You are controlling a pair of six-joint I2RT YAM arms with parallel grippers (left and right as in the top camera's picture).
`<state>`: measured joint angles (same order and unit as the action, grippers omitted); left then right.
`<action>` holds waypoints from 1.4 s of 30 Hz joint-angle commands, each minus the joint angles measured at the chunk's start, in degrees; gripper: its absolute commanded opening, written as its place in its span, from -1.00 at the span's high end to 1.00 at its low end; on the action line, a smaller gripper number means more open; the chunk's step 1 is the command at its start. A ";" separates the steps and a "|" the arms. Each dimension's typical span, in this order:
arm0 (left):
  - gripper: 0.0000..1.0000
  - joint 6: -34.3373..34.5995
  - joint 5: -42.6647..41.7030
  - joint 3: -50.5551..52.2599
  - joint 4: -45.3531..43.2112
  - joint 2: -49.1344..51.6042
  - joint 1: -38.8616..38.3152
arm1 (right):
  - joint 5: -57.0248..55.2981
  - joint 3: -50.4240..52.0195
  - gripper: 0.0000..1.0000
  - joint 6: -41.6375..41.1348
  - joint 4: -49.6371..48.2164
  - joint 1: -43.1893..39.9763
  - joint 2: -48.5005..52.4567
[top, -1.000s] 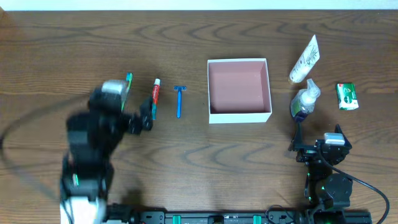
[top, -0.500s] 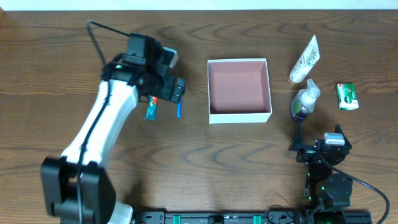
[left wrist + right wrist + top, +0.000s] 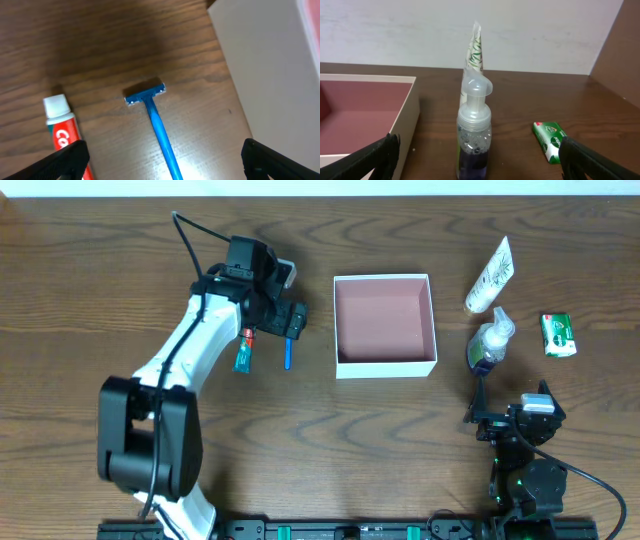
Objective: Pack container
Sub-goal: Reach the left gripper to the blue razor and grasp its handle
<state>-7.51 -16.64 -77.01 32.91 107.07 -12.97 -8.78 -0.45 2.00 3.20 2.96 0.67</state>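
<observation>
The container (image 3: 385, 367) is a square white box with a pink inside; it holds nothing and stands mid-table. Its wall shows in the left wrist view (image 3: 270, 75) and the right wrist view (image 3: 405, 120). A blue razor (image 3: 287, 358) lies left of it, beside a red toothpaste tube (image 3: 243, 356). My left gripper (image 3: 285, 326) hovers open above the razor. In the left wrist view its fingers (image 3: 162, 167) straddle the razor's handle (image 3: 159, 131), with the toothpaste (image 3: 62, 127) at the left finger. My right gripper (image 3: 510, 404) is open and empty at the front right. No toothbrush shows; the left arm covers that area.
A pump bottle (image 3: 490, 345), a white tube (image 3: 490, 277) and a green soap pack (image 3: 558, 335) sit right of the container. The right wrist view shows the bottle (image 3: 474, 135) straight ahead, the tube (image 3: 474, 55) behind it and the soap (image 3: 550, 141) to the right.
My left arm swung from the front left up over the toothpaste and razor, then shifted slightly right. It now covers the spot where a green toothbrush lay. The right arm has not moved.
</observation>
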 commanded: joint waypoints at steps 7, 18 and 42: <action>-0.96 6.97 8.81 -1.11 -0.50 5.33 -1.57 | 0.04 0.13 -0.99 0.63 0.24 0.85 -0.37; -0.96 15.63 8.79 -1.11 -1.57 6.01 -1.86 | 0.04 0.13 -0.98 0.63 0.24 0.85 -0.37; -0.96 25.27 18.97 -1.07 0.00 6.05 -7.34 | 0.04 0.13 -0.98 0.63 0.24 0.85 -0.37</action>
<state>14.70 0.56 -77.01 32.40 112.29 -21.02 -8.75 -0.45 2.00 3.20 2.96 0.67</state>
